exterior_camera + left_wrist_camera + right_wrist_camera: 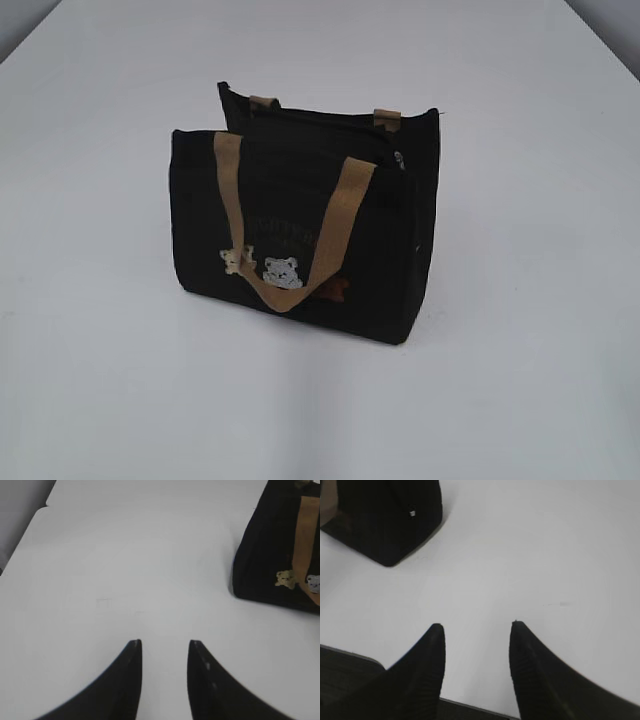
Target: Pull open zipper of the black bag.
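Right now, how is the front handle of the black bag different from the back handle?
The front handle hangs down over the black bag's front in a long tan V, past the bear patches. The back handle barely shows: only two short tan stubs peek over the bag's rear top edge. So the front handle shows nearly its whole length, and the back handle very little. Both are the same tan strap.
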Robot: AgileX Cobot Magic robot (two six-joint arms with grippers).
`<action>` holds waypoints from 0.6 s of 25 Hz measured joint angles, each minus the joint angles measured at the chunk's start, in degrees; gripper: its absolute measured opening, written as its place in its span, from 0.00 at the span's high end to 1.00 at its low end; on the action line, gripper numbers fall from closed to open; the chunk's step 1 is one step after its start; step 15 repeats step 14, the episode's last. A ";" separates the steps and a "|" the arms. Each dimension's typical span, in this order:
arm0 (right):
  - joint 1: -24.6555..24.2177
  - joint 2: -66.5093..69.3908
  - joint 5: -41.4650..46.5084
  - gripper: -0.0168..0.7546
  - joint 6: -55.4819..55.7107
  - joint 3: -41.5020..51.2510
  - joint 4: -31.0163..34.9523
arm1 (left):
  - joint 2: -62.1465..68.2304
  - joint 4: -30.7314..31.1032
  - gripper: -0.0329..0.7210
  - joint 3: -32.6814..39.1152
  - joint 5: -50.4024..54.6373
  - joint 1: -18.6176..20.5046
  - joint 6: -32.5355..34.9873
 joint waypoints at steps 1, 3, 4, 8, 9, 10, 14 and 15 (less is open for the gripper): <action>-1.40 0.00 0.00 0.54 0.00 0.00 0.06 | 0.00 0.00 0.64 0.00 0.00 0.36 0.00; -3.62 0.00 -0.06 0.54 0.05 0.00 0.10 | 0.00 0.00 0.64 0.00 0.00 0.57 0.00; -4.16 0.00 -0.06 0.54 0.05 0.00 0.24 | 0.00 0.00 0.64 0.00 0.00 0.57 0.00; -4.64 0.00 -0.06 0.54 0.05 0.00 0.65 | 0.00 0.00 0.64 0.00 0.00 0.57 0.00; -4.64 0.00 -0.06 0.54 0.05 0.00 0.70 | 0.00 0.00 0.64 0.00 0.00 0.57 0.00; -4.64 0.00 -0.06 0.54 0.05 0.00 0.71 | 0.00 0.00 0.64 0.00 0.00 0.57 0.00; -4.64 0.00 -0.06 0.54 0.05 0.00 0.82 | 0.00 0.00 0.64 0.00 0.00 0.57 0.00; -4.64 0.00 -0.06 0.54 0.05 0.00 0.82 | 0.00 0.00 0.64 0.00 0.00 0.57 0.00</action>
